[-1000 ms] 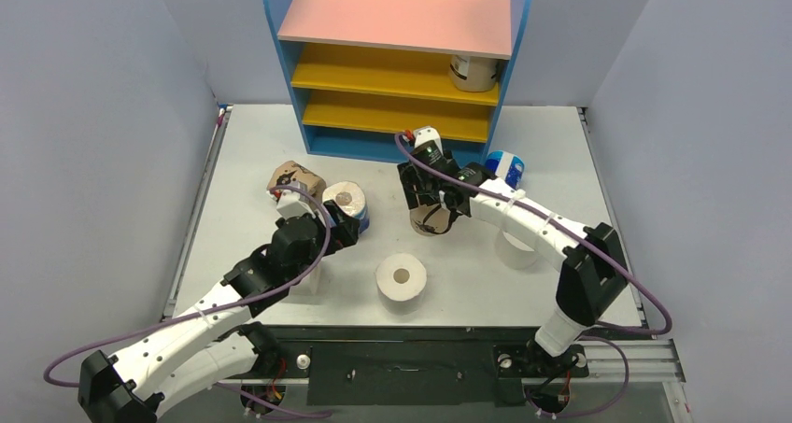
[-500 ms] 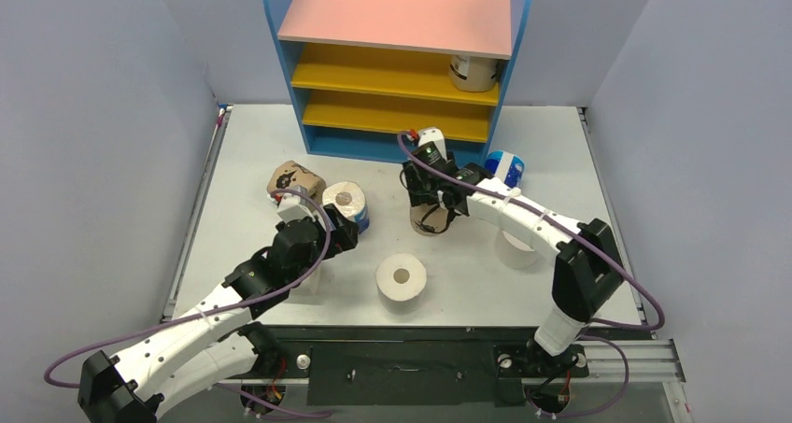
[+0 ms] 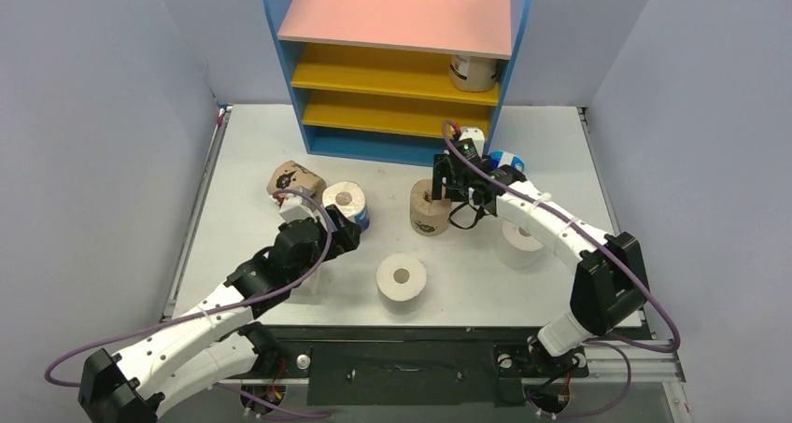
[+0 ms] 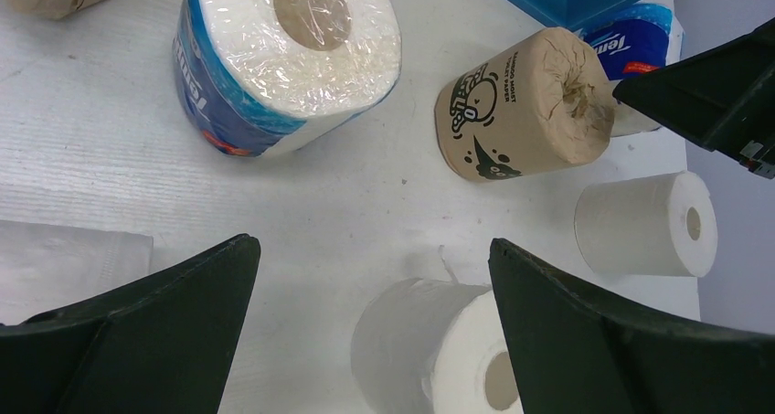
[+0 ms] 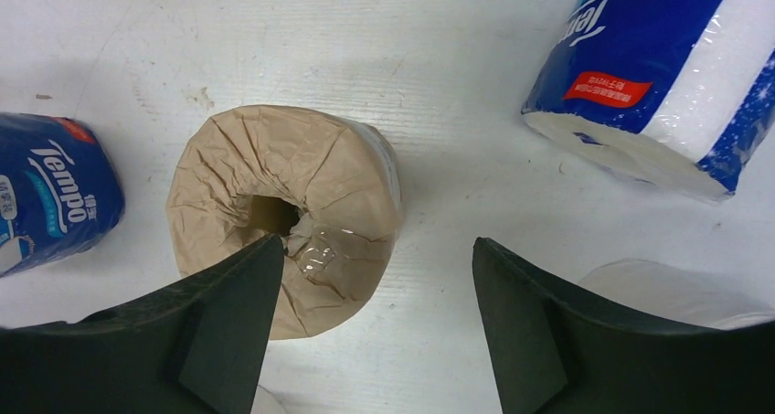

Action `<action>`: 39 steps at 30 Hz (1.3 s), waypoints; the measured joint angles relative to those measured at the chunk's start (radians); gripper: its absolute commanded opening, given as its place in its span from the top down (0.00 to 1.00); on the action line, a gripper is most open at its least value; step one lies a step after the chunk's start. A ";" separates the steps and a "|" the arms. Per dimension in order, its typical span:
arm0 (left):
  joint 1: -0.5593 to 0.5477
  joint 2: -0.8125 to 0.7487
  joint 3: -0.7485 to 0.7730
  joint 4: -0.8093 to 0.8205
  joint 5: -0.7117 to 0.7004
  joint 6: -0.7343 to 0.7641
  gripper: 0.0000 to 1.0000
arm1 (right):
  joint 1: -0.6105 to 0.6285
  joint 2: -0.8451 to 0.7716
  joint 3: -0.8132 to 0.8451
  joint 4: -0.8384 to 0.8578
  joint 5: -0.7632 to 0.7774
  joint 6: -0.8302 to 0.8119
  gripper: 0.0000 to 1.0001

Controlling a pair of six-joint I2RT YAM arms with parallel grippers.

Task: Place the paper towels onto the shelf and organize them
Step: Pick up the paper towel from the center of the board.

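The shelf (image 3: 402,20) is standing at the table's (image 3: 261,143) far edge, one roll (image 3: 473,71) sitting on its upper yellow board's (image 3: 374,68) right end. I'm holding the right gripper (image 5: 375,245) wide over the tan roll (image 3: 428,210) mid-table, one finger (image 5: 228,313) at its core; the left gripper (image 4: 372,245) is gaping empty.

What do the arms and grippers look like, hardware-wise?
The left arm and right arm have white rounded links with black joint housings. A purple cable loops along each arm. The left gripper and right gripper each have two broad, matte black, tapered fingers.
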 measured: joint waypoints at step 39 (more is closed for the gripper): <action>0.000 0.009 -0.040 0.014 0.011 -0.042 0.03 | -0.020 0.168 0.048 -0.030 -0.096 0.081 0.44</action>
